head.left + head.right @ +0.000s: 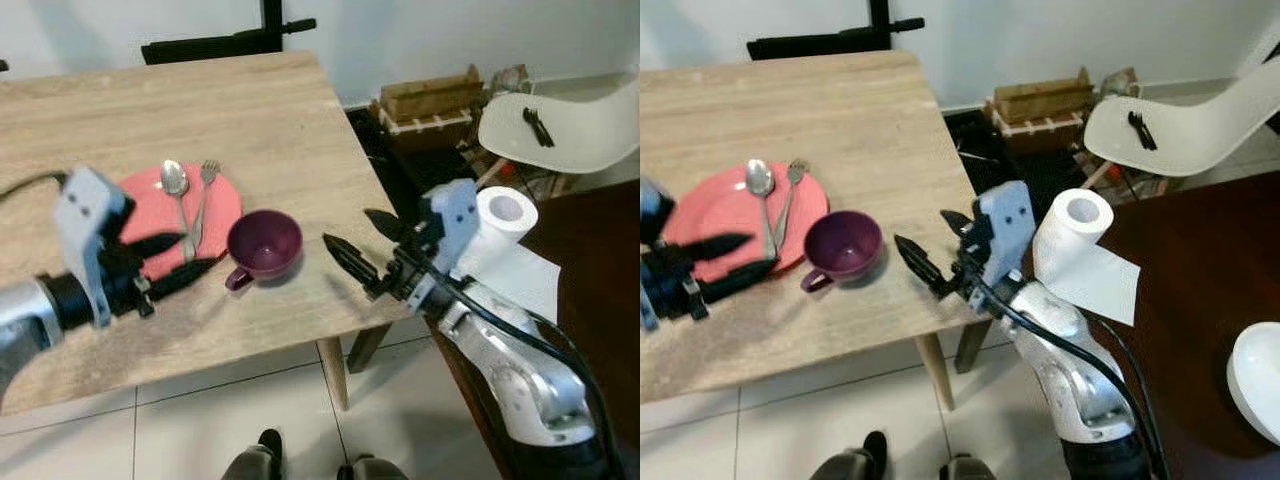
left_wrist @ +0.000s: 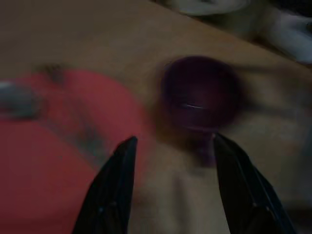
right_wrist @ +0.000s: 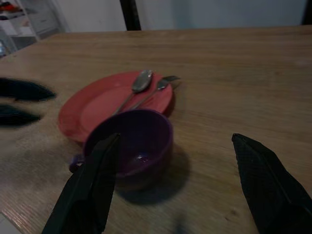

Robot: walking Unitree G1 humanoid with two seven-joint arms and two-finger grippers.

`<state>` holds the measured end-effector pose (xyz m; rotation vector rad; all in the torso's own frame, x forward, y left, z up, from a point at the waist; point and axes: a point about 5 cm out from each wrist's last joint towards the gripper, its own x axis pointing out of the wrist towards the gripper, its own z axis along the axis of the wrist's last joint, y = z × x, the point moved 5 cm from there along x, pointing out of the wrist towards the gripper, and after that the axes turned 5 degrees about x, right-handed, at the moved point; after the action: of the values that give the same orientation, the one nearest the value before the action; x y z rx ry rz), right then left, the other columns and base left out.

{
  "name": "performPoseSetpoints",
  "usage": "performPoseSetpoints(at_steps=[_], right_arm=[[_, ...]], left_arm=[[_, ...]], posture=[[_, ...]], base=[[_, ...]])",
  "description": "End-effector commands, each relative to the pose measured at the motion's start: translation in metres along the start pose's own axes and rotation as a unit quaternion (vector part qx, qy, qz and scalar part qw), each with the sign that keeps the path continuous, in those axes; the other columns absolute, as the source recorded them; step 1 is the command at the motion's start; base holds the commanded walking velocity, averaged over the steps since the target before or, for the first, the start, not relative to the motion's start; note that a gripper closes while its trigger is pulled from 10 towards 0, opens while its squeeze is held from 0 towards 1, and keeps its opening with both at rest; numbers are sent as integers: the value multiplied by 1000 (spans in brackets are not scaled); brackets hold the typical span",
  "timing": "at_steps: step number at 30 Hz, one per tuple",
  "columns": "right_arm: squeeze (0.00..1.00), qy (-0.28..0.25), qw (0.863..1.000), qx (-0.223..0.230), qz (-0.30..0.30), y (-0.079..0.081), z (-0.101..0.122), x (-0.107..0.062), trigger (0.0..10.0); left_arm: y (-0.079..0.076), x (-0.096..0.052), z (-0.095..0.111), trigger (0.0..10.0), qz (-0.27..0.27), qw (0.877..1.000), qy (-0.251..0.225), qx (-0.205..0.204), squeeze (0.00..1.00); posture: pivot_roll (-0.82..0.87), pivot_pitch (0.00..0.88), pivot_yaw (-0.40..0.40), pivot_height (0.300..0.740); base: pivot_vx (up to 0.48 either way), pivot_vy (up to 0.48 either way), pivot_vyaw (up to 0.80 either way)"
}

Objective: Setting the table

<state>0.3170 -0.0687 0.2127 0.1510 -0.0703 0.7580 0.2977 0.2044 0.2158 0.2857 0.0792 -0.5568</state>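
Observation:
A red plate (image 1: 226, 208) lies on the wooden table (image 1: 200, 100) near its front edge, with a spoon (image 1: 174, 178) and a fork (image 1: 207, 175) side by side on it. A purple cup (image 1: 265, 245) stands upright and empty just right of the plate, its handle toward the front. My left gripper (image 1: 200, 250) is open, low over the plate's front rim, pointing at the cup (image 2: 200, 92). My right gripper (image 1: 346, 226) is open with nothing in it, over the table's right front corner, a short way right of the cup (image 3: 141, 146).
A paper roll (image 1: 505, 215) with a loose sheet stands on a dark brown table (image 1: 1200, 250) at my right, beside a white bowl (image 1: 1255, 380). Behind are a white chair (image 1: 570, 125) and a wooden crate (image 1: 430, 100). A black chair (image 1: 230, 40) stands at the table's far side.

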Motion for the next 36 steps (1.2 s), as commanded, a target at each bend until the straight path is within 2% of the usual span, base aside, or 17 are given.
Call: performPoseSetpoints(at_steps=[1,3,7,10,12,13,14,15,16,17,20,21,27,31,33,36], right_arm=[[0,7,1000,2,3,1,-6,1,10000],[0,6,1000,6,2,2,-6,0,10000],[0,8,1000,11,-3,1,-7,-3,10000],[0,12,1000,11,-6,-1,-9,-5,10000],[0,9,1000,7,-14,-5,-8,-3,10000],[0,9,1000,7,-14,-5,-8,-3,10000],[0,4,1000,4,-20,-8,-5,-2,10000],[0,-11,999,1,-32,-13,3,0,10000],[0,-11,999,1,-32,-13,3,0,10000],[0,-31,999,3,-43,-18,13,1,10000],[0,-50,998,7,-46,-20,22,2,10000],[0,-61,997,11,-41,-19,27,1,10000],[0,-63,997,14,-35,-16,28,1,10000],[0,-60,998,16,-31,-13,26,0,10000],[0,-59,997,17,-35,-14,25,0,10000],[0,-60,997,17,-38,-15,26,-2,10000]], left_arm=[[25,-1,-11,10000,86,996,14,5,0],[38,-3,-13,10000,123,992,11,-6,0],[35,-10,-13,10000,101,995,14,0,0],[21,-15,-22,10000,50,998,42,6,0],[-6,-15,-39,10000,-9,997,74,16,0],[-6,-15,-39,10000,-9,997,74,16,0],[-13,-14,-44,10000,-24,996,84,12,0],[-20,-11,-51,10000,-34,995,93,7,0],[-20,-11,-51,10000,-34,995,93,7,0],[-22,-6,-56,10000,-29,995,90,8,0],[-20,1,-57,10000,-16,997,81,8,0],[-18,8,-55,10000,-7,997,72,3,0],[-15,21,-48,10000,1,999,52,2,0],[-22,29,-46,10000,-16,999,42,-6,0],[-36,36,-47,10000,-46,998,40,-7,0],[-44,39,-47,10000,-63,997,37,-7,0]], posture=[[-40,126,39,740],[-46,128,40,740],[-48,132,40,740],[-43,133,39,740],[-43,133,39,740],[-43,133,39,740],[-45,136,43,740],[-50,138,42,740],[-50,138,42,740],[-56,139,40,740],[-57,139,38,740],[-59,139,37,740],[-62,136,38,740],[-65,134,39,740],[-74,129,45,740],[-74,129,45,740]], base=[[0,0,0],[0,0,0],[0,0,0],[0,0,0],[0,0,0],[0,0,0],[0,0,0],[0,0,0],[0,0,0],[0,0,0],[0,0,0],[0,0,0],[0,0,0],[0,0,0],[0,0,0],[0,0,0]])
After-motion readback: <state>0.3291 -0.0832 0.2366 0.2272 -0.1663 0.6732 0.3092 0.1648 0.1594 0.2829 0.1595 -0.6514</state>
